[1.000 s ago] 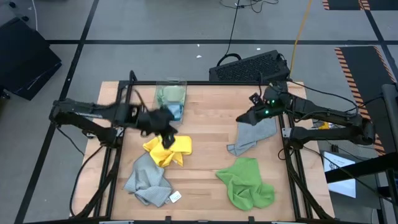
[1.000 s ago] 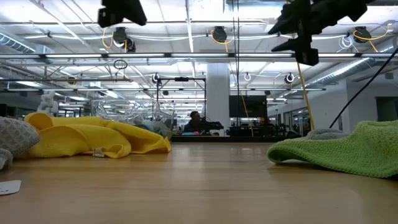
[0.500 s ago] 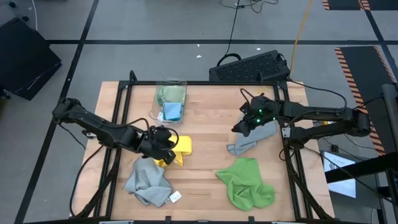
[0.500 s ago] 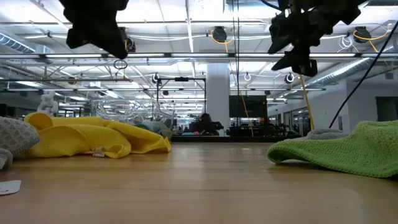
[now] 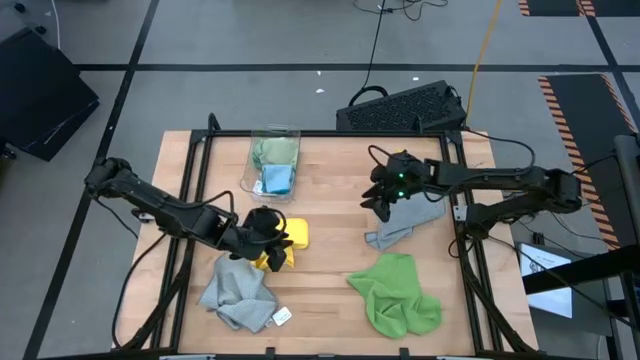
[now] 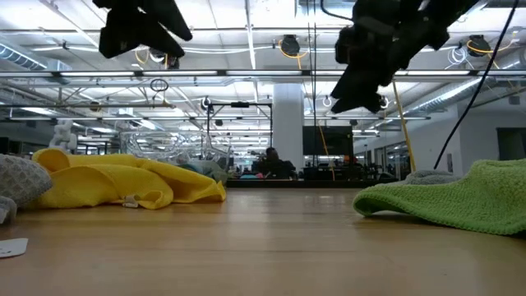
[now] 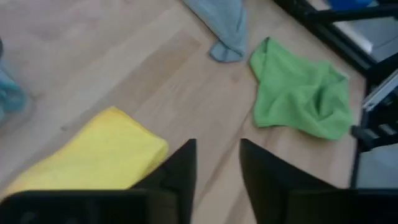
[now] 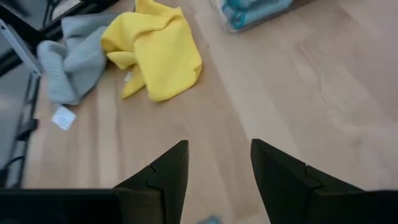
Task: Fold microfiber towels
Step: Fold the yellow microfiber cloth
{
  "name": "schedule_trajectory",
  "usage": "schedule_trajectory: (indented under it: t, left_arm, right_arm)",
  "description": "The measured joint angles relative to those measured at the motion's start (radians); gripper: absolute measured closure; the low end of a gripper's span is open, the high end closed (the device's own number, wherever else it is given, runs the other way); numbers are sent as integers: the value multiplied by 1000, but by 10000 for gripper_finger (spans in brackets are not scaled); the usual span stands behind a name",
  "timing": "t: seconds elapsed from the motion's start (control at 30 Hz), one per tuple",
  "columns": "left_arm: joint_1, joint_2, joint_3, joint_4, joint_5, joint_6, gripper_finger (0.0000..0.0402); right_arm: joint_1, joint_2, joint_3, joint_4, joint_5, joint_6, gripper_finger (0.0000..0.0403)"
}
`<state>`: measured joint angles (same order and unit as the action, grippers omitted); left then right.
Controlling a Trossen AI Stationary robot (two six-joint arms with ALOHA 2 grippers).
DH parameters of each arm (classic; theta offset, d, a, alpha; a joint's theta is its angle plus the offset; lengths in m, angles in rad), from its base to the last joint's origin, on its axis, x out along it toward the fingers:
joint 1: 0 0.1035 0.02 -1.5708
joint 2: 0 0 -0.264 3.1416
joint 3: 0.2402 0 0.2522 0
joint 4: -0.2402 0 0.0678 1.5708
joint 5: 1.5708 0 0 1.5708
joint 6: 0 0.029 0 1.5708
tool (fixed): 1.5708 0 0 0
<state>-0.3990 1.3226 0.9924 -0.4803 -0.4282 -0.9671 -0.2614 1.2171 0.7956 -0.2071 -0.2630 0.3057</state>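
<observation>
Two claws parted and empty: left claw (image 5: 268,240) over the crumpled yellow microfiber towel (image 5: 283,243), right claw (image 5: 378,196) beside the grey towel (image 5: 408,220) at the wooden bench (image 5: 330,200) right side. Bright green towel (image 5: 397,294) and second grey towel (image 5: 236,290) near the front edge.

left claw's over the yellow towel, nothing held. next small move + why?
Probably lower the left claw onto the near edge of the yellow towel and pinch it. The claw is open and empty above the towel, which lies crumpled and unfolded on the table, touching the grey towel. The right claw hangs empty over bare wood.
</observation>
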Motion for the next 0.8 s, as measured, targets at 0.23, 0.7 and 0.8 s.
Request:
schedule_trajectory:
  t: [0.23, 0.7, 0.8]
  left_arm:
    - [-9, 0, 0, -132, 74, -140, 196]
    - [77, -9, -13, -302, 375, -110, 190]
    - [78, -10, -13, -301, 352, -33, 190]
  right_arm:
    - [-7, 114, -1, 102, -61, -102, 229]
    - [41, 169, -56, 331, 10, 125, 152]
    - [86, 207, -54, 389, 87, 230, 150]
